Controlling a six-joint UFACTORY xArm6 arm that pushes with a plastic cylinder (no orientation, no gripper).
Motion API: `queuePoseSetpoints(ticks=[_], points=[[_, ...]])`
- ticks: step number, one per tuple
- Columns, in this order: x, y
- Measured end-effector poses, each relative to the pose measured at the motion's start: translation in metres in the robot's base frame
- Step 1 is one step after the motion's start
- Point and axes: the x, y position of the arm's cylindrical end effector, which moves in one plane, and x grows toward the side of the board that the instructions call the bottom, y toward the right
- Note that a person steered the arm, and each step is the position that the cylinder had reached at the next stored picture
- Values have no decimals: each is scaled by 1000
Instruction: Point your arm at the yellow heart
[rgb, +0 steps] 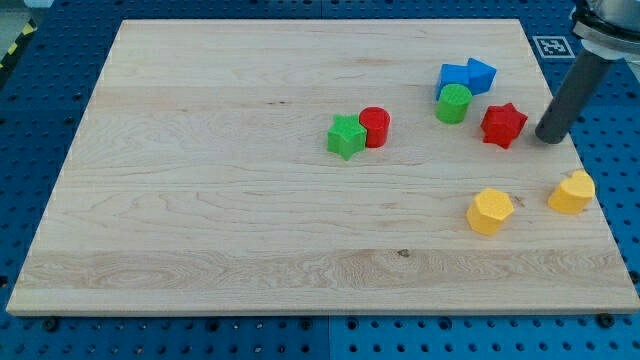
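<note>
The yellow heart (572, 192) lies near the board's right edge, low in the view. My tip (548, 137) touches down just above it and a little to its left, with a gap between them. The dark rod rises from the tip toward the view's top right. A yellow hexagon (490, 211) lies to the left of the heart. A red star (503, 124) sits just left of my tip.
Two blue blocks (466, 77) and a green cylinder (453, 103) cluster at the upper right. A green star (346, 136) touches a red cylinder (375, 127) near the board's middle. The wooden board (200, 200) rests on a blue perforated table; its right edge runs close to the heart.
</note>
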Motion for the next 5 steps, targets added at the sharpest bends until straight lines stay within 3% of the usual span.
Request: queuePoseSetpoints(ticks=[3,5], points=[[0,-27],[24,32]])
